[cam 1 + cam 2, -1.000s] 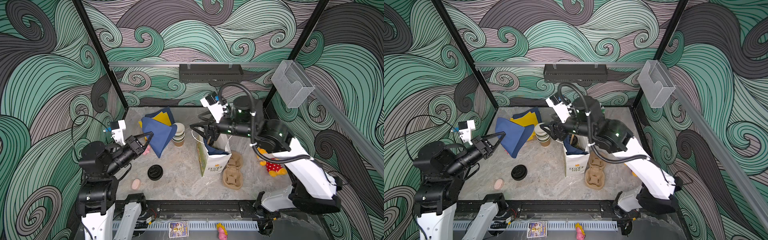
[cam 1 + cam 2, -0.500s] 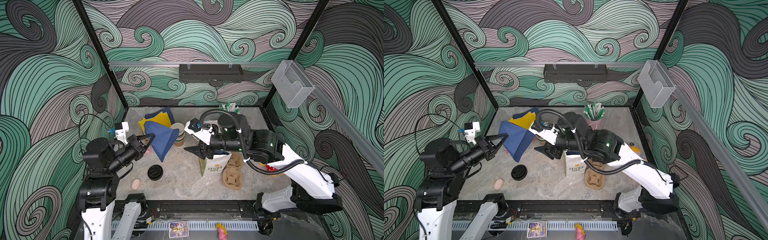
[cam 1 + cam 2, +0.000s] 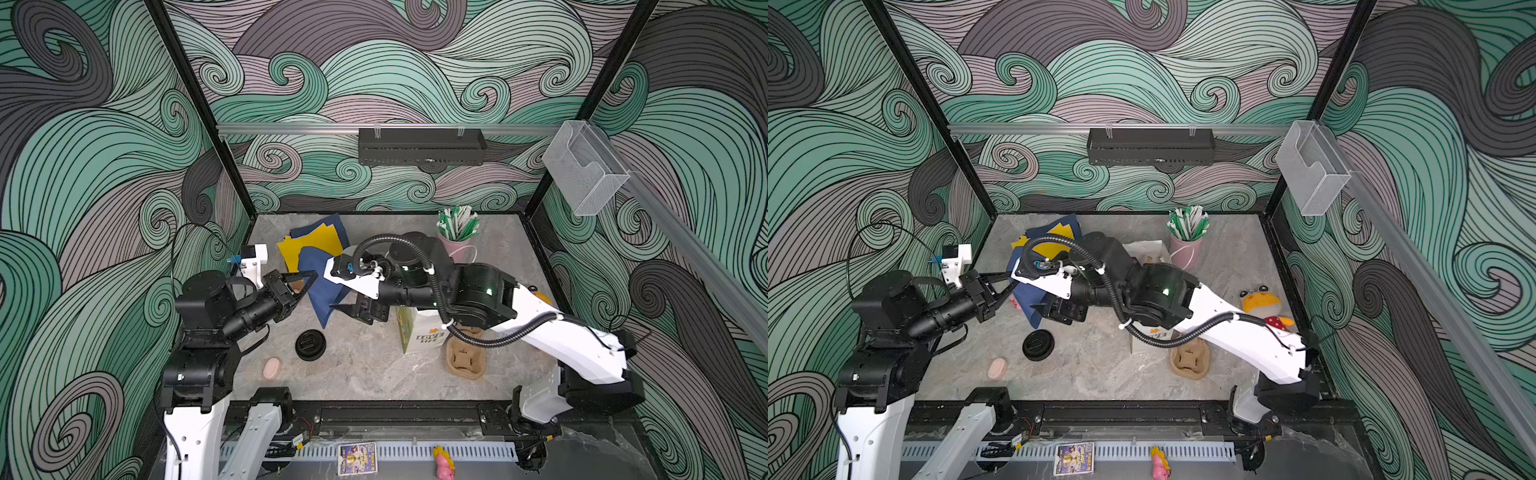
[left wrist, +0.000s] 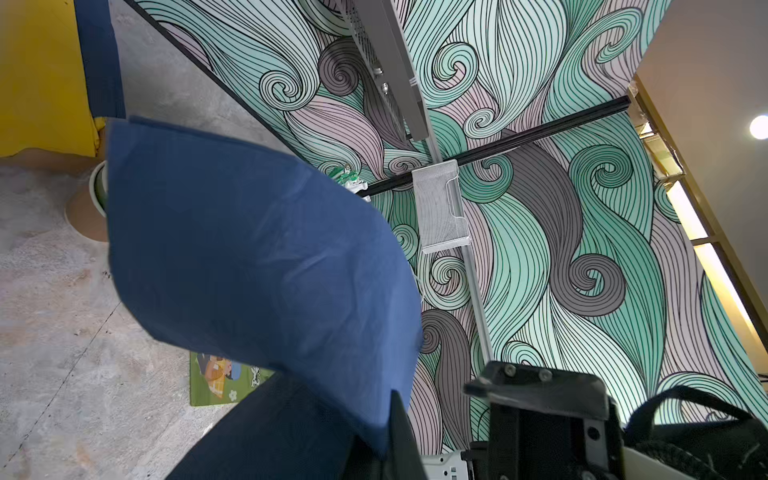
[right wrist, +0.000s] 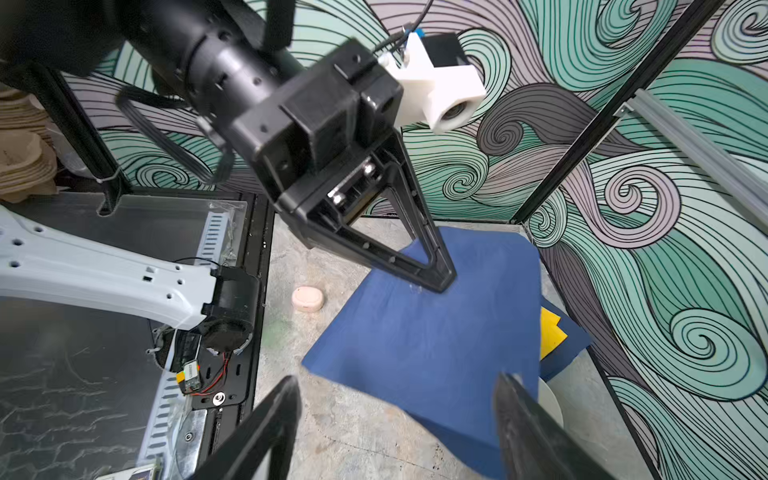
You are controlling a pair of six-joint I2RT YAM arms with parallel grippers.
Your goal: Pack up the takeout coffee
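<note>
Since one second ago the right arm has swung down from above the bag (image 3: 419, 336) and reached across the middle of the desk (image 3: 374, 374). The right gripper (image 5: 397, 379) is still high over the desk, just beside the lower corner of the blue napkin (image 3: 320, 291), with its jaws wide apart and gripping nothing. The left gripper (image 3: 311, 276) has moved a little toward the middle and is still pinched tight on the napkin's upper edge, so the cloth hangs down from it. The straws (image 3: 457, 224) at the back edge were covered by the arm before and are now in sight. Of the cups (image 4: 85, 212) only a part of one shows past the cloth in the left wrist view. In both top views they are almost hidden behind the right arm and the napkin, toward the back edge and left of the middle, so I cannot tell if they are stacked. The black lid (image 3: 310, 344) has not moved; it lies toward the front-left corner, well apart from the cups. The bag is half covered by the arm.
</note>
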